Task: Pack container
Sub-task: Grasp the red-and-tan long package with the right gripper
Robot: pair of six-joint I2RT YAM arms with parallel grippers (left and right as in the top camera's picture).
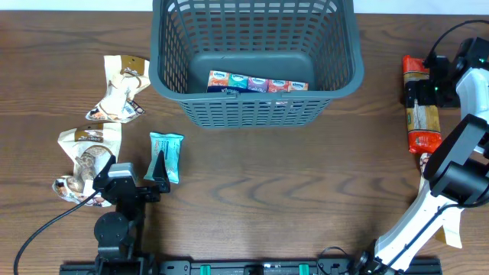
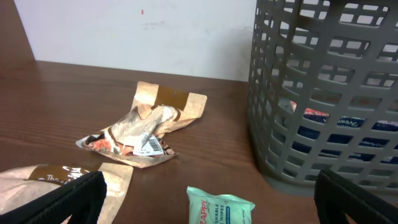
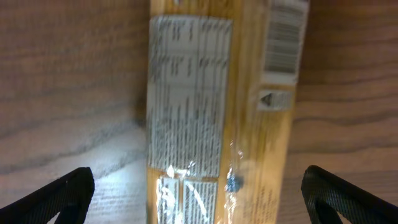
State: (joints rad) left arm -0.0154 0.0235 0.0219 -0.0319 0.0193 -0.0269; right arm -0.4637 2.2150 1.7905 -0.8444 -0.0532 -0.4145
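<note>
While left end effector point(image 2: 208, 190) gapes, container point(image 2: 323, 93) stands ahead-right.

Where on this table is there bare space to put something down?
The widest bare wood lies in front of the container, between the wipes pack on the left and the long yellow packet on the right. Inside, the floor behind the row of tissue packs is free. The left side is crowded: far brown bag, near brown bag.
</note>
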